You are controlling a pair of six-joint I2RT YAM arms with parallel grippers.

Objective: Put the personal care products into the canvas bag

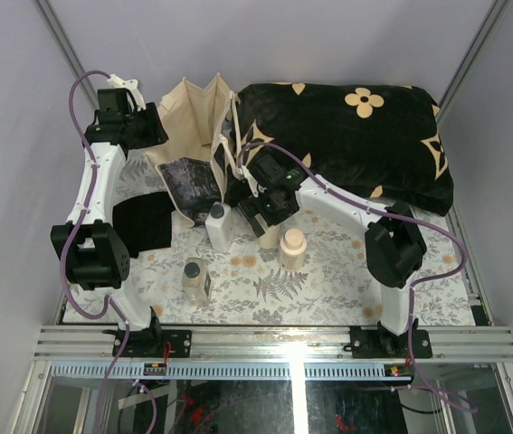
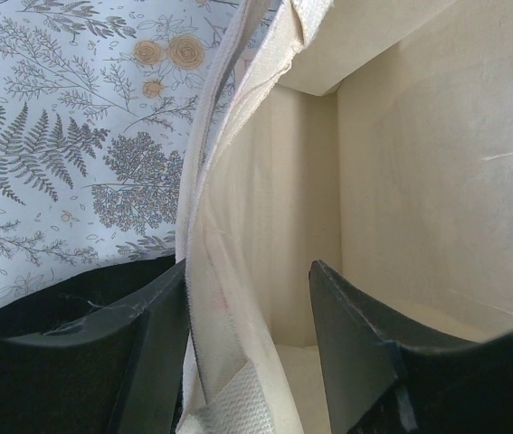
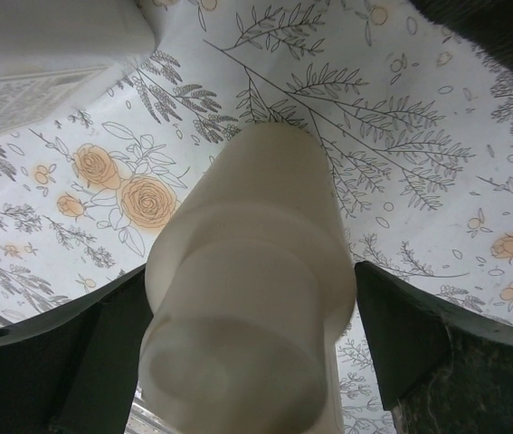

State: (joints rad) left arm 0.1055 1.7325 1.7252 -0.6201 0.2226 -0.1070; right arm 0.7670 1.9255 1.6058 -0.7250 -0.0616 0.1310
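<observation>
The canvas bag (image 1: 197,136) stands open at the back left, its dark panel facing front. My left gripper (image 1: 152,127) is open and straddles the bag's left rim: in the left wrist view (image 2: 248,263) one finger is outside and one inside the bag (image 2: 419,181). My right gripper (image 1: 265,217) is open around a round beige bottle (image 1: 268,240), which fills the gap between the jaws in the right wrist view (image 3: 256,226). A second beige bottle (image 1: 292,248), the white flat-sided bottle (image 1: 220,226) and the tan squarish bottle (image 1: 195,279) stand on the table.
A black cushion with tan flowers (image 1: 356,136) lies across the back right. A flat black cloth (image 1: 143,221) lies left of the bottles. The floral tablecloth (image 1: 328,280) covers the table. The white bottle's side (image 3: 48,45) is close to my right gripper.
</observation>
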